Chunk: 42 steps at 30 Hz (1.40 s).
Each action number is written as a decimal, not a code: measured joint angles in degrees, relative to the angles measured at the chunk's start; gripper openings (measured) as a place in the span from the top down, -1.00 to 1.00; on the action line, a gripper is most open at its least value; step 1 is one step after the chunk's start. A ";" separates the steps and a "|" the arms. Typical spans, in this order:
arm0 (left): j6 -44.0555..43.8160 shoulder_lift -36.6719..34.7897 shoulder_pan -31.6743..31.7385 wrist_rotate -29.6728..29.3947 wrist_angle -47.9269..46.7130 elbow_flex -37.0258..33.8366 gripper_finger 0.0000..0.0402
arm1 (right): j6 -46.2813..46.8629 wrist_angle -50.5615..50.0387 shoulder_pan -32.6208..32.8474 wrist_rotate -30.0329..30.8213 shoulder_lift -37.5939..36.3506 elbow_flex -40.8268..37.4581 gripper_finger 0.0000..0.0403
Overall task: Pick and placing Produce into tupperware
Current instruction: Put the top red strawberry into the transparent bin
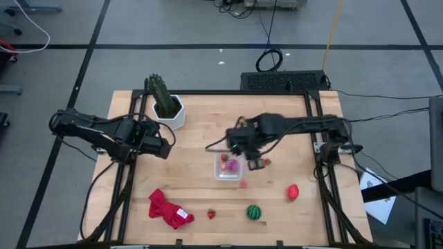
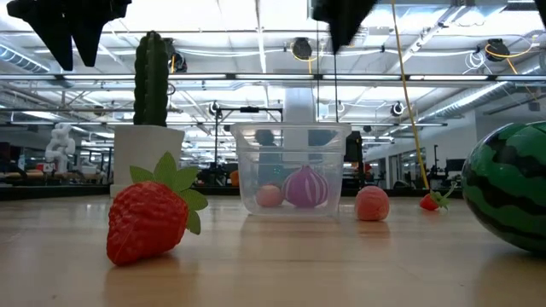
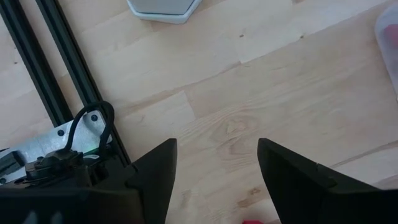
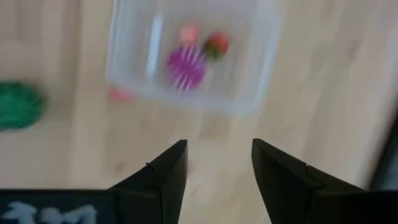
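Note:
The clear tupperware (image 1: 228, 168) sits on the table's middle and holds a purple striped ball (image 4: 185, 67), a pink piece (image 4: 188, 34) and a red piece (image 4: 216, 43). My right gripper (image 4: 217, 149) hangs open high above the table just beyond the tub's right side, with nothing between its fingers. More produce lies loose on the wood: a pink piece (image 1: 243, 183), a small red piece (image 1: 266, 162), a red piece (image 1: 293, 191), a watermelon ball (image 1: 255, 211) and a strawberry (image 1: 211, 214). My left gripper (image 1: 163, 146) waits open over the left side.
A cactus (image 1: 161, 93) in a white pot (image 1: 172, 116) stands at the far left. A red cloth (image 1: 168, 209) lies near the front left. Black frame rails (image 1: 128, 180) run along both table sides. Bare wood shows between the tub and the left arm.

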 joint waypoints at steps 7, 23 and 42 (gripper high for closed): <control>0.04 0.00 -0.89 -0.20 0.13 0.00 -0.14 | 11.52 2.80 -0.99 -0.64 -16.31 -23.71 0.15; -0.05 0.00 -0.85 -0.26 0.38 0.00 -0.14 | 40.48 20.48 -1.76 -7.60 -32.85 -44.19 0.15; 0.93 0.02 -0.85 -0.46 3.77 0.02 -0.14 | 39.42 35.64 -6.61 -10.43 -25.46 -51.55 0.15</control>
